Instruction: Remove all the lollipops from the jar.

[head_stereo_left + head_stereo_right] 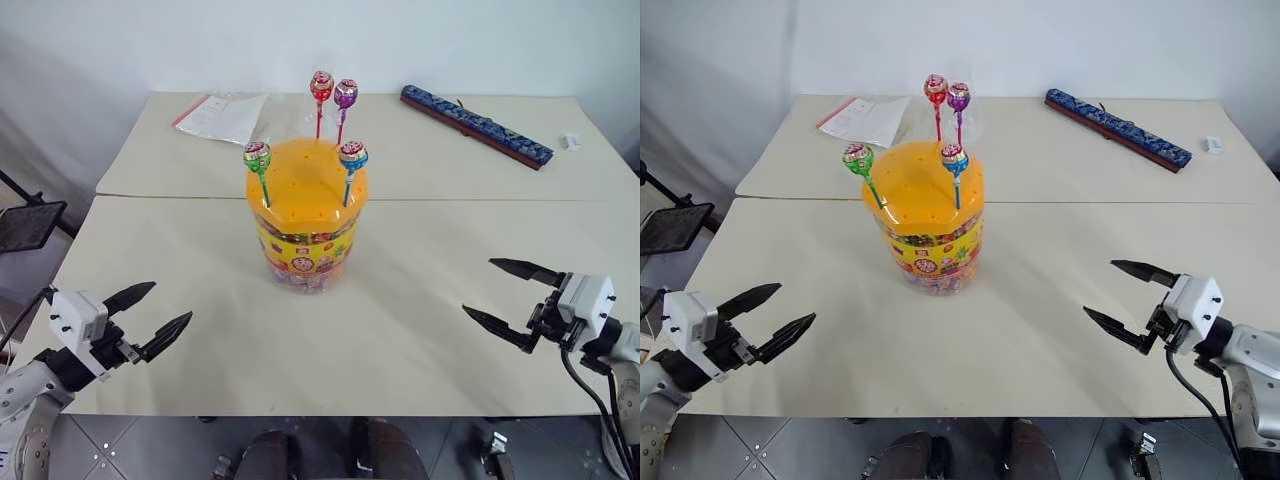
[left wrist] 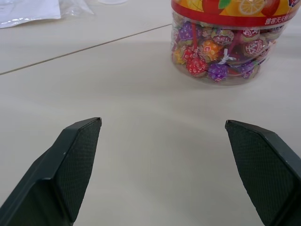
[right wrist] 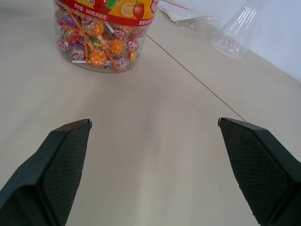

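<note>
The jar [image 1: 305,235] stands mid-table, a clear tub with a domed orange lid and a yellow-red label. Several lollipops stick up from the lid's holes: one on a green stick [image 1: 258,160] at its left, one on a blue stick [image 1: 352,158] at its right, a red one [image 1: 321,87] and a purple one [image 1: 345,95] at the back. My left gripper [image 1: 150,315] hovers open near the table's front left, well short of the jar. My right gripper [image 1: 510,298] hovers open at the front right, also apart from it. The jar's wrapped candies [image 2: 214,56] fill its lower part.
A clear glass flask [image 3: 237,30] stands behind the jar. White papers in a plastic sleeve [image 1: 222,115] lie at the back left, a long blue patterned bar [image 1: 475,123] at the back right, a small white block [image 1: 572,141] beyond it. A seam [image 1: 450,200] crosses the table.
</note>
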